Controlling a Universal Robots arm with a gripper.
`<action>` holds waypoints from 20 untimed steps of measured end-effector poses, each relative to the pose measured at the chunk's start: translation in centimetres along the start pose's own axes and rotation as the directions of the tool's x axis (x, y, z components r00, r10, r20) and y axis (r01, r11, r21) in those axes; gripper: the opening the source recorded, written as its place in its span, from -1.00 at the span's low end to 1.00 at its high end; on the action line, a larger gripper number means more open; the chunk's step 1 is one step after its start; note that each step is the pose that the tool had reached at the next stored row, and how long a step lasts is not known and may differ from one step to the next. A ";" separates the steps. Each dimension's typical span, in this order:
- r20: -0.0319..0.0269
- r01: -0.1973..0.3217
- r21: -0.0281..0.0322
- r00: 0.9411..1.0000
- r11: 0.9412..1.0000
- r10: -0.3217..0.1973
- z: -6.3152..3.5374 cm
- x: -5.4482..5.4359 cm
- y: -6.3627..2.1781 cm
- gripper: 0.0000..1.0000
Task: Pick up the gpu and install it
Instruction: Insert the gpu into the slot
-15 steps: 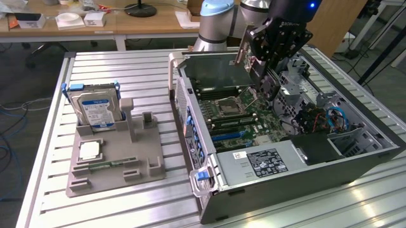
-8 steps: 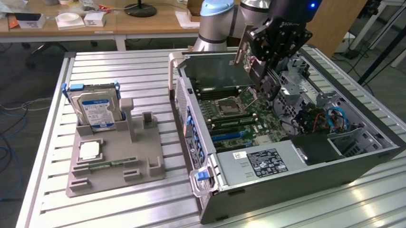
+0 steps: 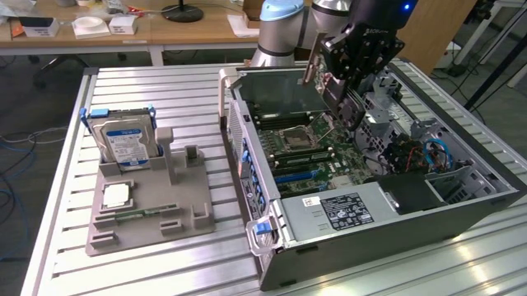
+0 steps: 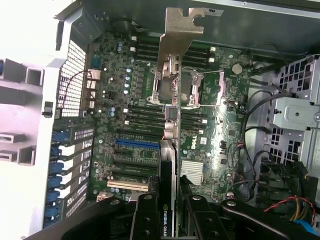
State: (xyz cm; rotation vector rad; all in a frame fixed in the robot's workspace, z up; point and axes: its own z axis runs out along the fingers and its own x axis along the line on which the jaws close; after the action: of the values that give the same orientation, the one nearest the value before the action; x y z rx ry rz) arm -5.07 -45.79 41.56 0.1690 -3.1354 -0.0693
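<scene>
Pickup done, install not done.

- The gpu is clamped edge-on between the jaws of the gripper, which are clenched on the card's long faces. Its silver bracket is at the end away from the fingers.
- In the exterior view the gpu hangs under the gripper, over the open computer case, near the case's far wall. It looks to be held clear above the motherboard, not touching it.
- In the wrist view the card's edge crosses the CPU socket region. The expansion slots lie beside that line and none has a card in it. Judgement: the card is not aligned with a slot or seated in one, and the bracket is not at the case's rear opening.
- The case stands on the table toward the exterior view's right edge.
- A grey holder sits toward the exterior view's left edge, well apart from the case. A hard drive stands upright in it at the far end and a memory stick lies flat nearer the front. Both are untouched.

Left to do, as I judge it: line the card up with a slot and press it in.
</scene>
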 end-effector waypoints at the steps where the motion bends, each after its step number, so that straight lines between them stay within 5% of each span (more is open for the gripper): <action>1: 0.000 0.004 0.000 1.000 1.000 -0.004 0.00 0.0 0.00 -0.48; 20: -0.004 0.098 0.000 0.995 0.995 -0.098 0.02 0.0 0.00 -0.48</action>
State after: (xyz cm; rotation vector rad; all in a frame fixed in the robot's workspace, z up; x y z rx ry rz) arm -5.07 -45.79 41.54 0.3230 -3.1212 -0.0691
